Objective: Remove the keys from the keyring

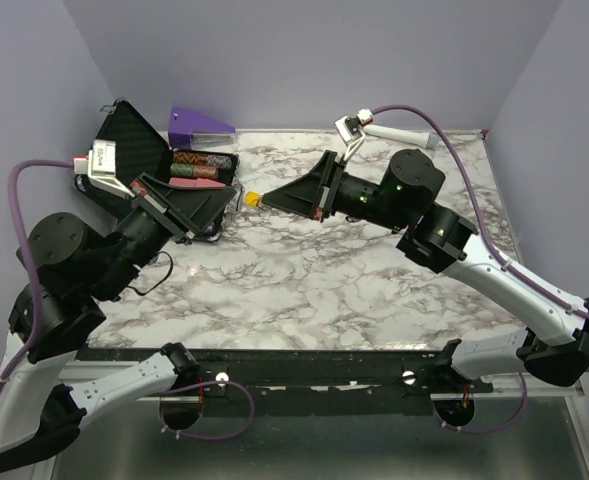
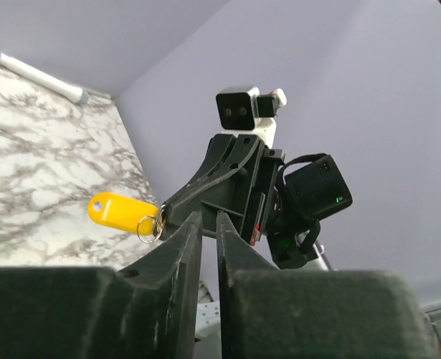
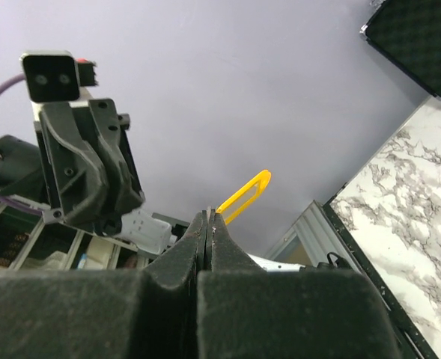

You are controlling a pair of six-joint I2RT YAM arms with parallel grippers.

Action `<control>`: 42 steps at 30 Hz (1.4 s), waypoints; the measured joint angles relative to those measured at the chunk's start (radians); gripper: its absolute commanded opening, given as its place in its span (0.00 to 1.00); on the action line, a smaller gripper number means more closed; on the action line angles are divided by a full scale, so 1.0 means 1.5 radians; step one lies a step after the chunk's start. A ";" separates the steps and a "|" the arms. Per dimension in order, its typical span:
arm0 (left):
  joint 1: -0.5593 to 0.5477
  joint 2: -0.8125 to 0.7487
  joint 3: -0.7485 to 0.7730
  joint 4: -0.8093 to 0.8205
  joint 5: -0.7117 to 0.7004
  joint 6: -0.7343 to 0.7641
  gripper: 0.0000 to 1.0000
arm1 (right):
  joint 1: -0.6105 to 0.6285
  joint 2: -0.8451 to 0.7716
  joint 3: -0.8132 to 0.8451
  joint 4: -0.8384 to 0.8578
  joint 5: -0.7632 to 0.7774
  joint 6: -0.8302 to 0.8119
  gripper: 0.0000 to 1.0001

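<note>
**Yellow tag held in the air between two grippers**

We look down on a white marble-patterned table (image 1: 324,290) with grey veins, walled in by plain lavender panels. At its far left corner stands an open black case (image 1: 124,135), its lid lined with dimpled foam. The lower half holds a row of small items: one green (image 1: 189,157), one reddish-brown (image 1: 192,170), one pink (image 1: 200,183), all too small for us to name. Just behind the case lies a purple wedge (image 1: 196,122), and at the far right edge a white cylinder (image 1: 406,132).

Both arms reach inward over the far half of the table, their wrists level and their tips almost meeting. The right gripper (image 3: 207,215) has its jaws pressed flat together – no gap shows in its own camera – and they pinch the keyring (image 2: 147,226), a thin loop of bright wire. From that loop the yellow key tag (image 2: 115,211) juts out, a smooth, rounded plastic oval held clear above the marble.

The left gripper (image 2: 205,217) points at the same spot from the opposite side. Its matte black, grainy fingers (image 2: 183,247) stand a thin slit apart with nothing between them, their tips just short of the tag's free end.
</note>
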 measured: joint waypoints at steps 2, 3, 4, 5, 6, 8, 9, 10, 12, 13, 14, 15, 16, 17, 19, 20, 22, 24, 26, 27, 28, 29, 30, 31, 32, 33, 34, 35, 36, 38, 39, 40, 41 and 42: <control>0.000 -0.001 0.029 -0.021 0.001 0.034 0.29 | 0.000 -0.002 0.000 0.000 -0.017 -0.007 0.01; 0.000 0.000 0.047 -0.036 0.007 0.057 0.37 | 0.000 -0.003 0.000 -0.001 -0.032 -0.011 0.01; 0.000 0.001 0.064 -0.049 0.012 0.081 0.42 | 0.000 -0.003 0.000 -0.001 -0.047 -0.015 0.01; 0.000 0.001 0.077 -0.059 0.019 0.104 0.47 | -0.001 -0.003 0.001 -0.001 -0.059 -0.018 0.01; 0.000 -0.002 0.089 -0.070 0.032 0.128 0.54 | -0.001 -0.003 0.003 -0.002 -0.074 -0.022 0.01; 0.000 -0.007 0.103 -0.089 0.060 0.165 0.59 | -0.002 -0.003 0.008 -0.004 -0.109 -0.032 0.01; 0.001 -0.008 0.109 -0.100 0.076 0.183 0.62 | -0.002 -0.003 0.010 -0.004 -0.121 -0.035 0.01; 0.001 -0.008 0.115 -0.110 0.092 0.197 0.64 | -0.002 -0.003 0.014 -0.006 -0.135 -0.039 0.01; 0.001 -0.006 0.126 -0.127 0.125 0.220 0.65 | -0.002 -0.003 0.025 -0.006 -0.161 -0.046 0.01; 0.001 -0.003 0.133 -0.139 0.150 0.233 0.65 | -0.002 -0.003 0.031 -0.006 -0.172 -0.049 0.01; 0.001 0.001 0.143 -0.150 0.176 0.245 0.65 | -0.002 -0.003 0.036 -0.007 -0.181 -0.050 0.01; 0.001 0.007 0.152 -0.157 0.198 0.254 0.65 | -0.002 -0.002 0.042 -0.007 -0.191 -0.052 0.01; 0.001 0.014 0.162 -0.165 0.220 0.261 0.65 | -0.002 -0.001 0.049 -0.007 -0.202 -0.054 0.01; 0.001 0.020 0.169 -0.170 0.235 0.267 0.64 | -0.002 0.000 0.057 -0.006 -0.214 -0.054 0.01; 0.001 0.032 0.178 -0.178 0.264 0.275 0.64 | -0.002 0.003 0.066 -0.005 -0.231 -0.055 0.01; 0.001 0.038 0.179 -0.182 0.279 0.278 0.64 | -0.002 0.005 0.070 -0.005 -0.239 -0.055 0.01; 0.001 0.046 0.178 -0.181 0.306 0.280 0.64 | -0.002 0.009 0.075 -0.004 -0.256 -0.054 0.01; 0.002 0.049 0.171 -0.178 0.331 0.280 0.62 | -0.002 0.012 0.075 -0.003 -0.268 -0.053 0.01; 0.004 0.049 0.167 -0.175 0.355 0.279 0.59 | -0.002 0.014 0.075 -0.003 -0.278 -0.051 0.01; 0.005 0.050 0.166 -0.175 0.362 0.278 0.58 | -0.002 0.015 0.075 -0.002 -0.283 -0.049 0.01; 0.007 0.051 0.166 -0.174 0.369 0.277 0.57 | -0.002 0.015 0.075 -0.002 -0.287 -0.048 0.01; 0.009 0.052 0.166 -0.174 0.375 0.274 0.56 | -0.002 0.015 0.075 -0.001 -0.290 -0.046 0.01; 0.013 0.054 0.166 -0.173 0.382 0.271 0.56 | -0.002 0.015 0.075 0.002 -0.293 -0.043 0.01; 0.017 0.055 0.166 -0.173 0.387 0.269 0.56 | -0.002 0.015 0.075 0.005 -0.296 -0.043 0.01; 0.022 0.058 0.166 -0.172 0.392 0.267 0.56 | -0.002 0.015 0.075 0.009 -0.298 -0.041 0.01; 0.027 0.061 0.166 -0.172 0.398 0.264 0.56 | -0.002 0.015 0.075 0.011 -0.300 -0.040 0.01; 0.032 0.062 0.166 -0.172 0.401 0.262 0.56 | -0.002 0.015 0.075 0.013 -0.301 -0.038 0.01; 0.037 0.064 0.166 -0.172 0.403 0.260 0.56 | -0.002 0.015 0.075 0.013 -0.303 -0.036 0.01; 0.041 0.065 0.165 -0.172 0.405 0.259 0.56 | -0.002 0.015 0.075 0.016 -0.305 -0.035 0.01; 0.052 0.065 0.164 -0.175 0.407 0.257 0.56 | -0.002 0.015 0.075 0.025 -0.308 -0.031 0.01; 0.056 0.065 0.164 -0.176 0.409 0.256 0.56 | -0.002 0.015 0.075 0.033 -0.311 -0.028 0.01; 0.061 0.065 0.164 -0.177 0.409 0.256 0.56 | -0.002 0.015 0.075 0.034 -0.311 -0.028 0.01; 0.065 0.065 0.164 -0.176 0.411 0.256 0.56 | -0.002 0.015 0.075 0.039 -0.312 -0.026 0.01; 0.067 0.065 0.164 -0.177 0.412 0.255 0.55 | -0.002 0.015 0.075 0.044 -0.315 -0.024 0.01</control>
